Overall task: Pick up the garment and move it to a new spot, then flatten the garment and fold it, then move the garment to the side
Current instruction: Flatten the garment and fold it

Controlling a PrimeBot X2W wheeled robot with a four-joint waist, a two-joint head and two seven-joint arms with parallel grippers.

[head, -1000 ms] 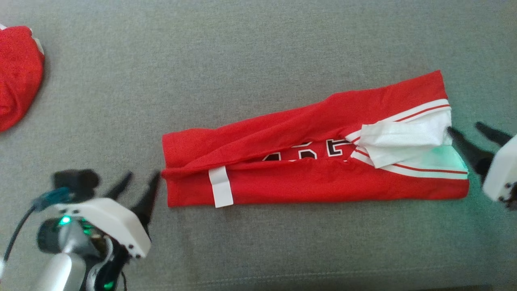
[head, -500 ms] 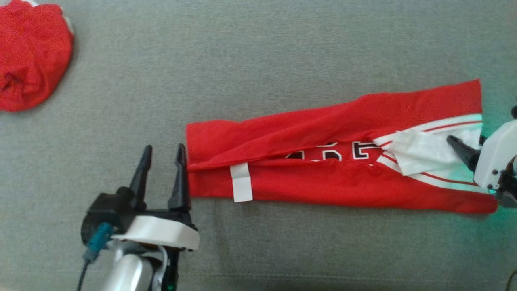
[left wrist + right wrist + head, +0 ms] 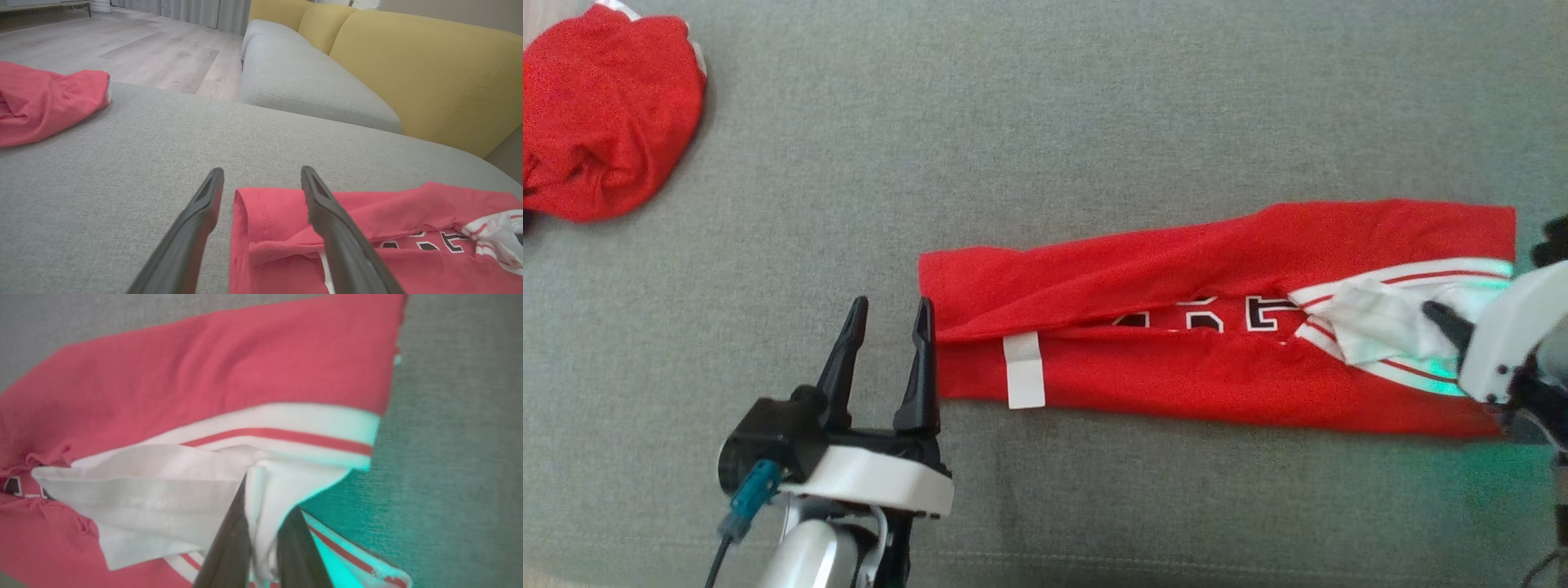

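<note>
- Head cam: we look almost straight down on the grey cushion [image 3: 1094, 122] from well above, so the whole shirt [image 3: 1217, 384] fits in frame.
- Left wrist cam: we sit low, skimming along the cushion past the shirt's end toward the sofa back [image 3: 429, 73] and floor [image 3: 143, 49].
- Right wrist cam: we're super close, tilted down onto the shirt's collar [image 3: 163, 490].
- Overlap: all three catch the shirt; head and left wrist share the red heap [image 3: 605, 114] too.

folds hide most of the black-and-white lettering [image 3: 1201, 314] on the long folded red jersey [image 3: 1176, 269]; i can't read it. my right gripper [image 3: 1437, 314] runs off the edge.
</note>
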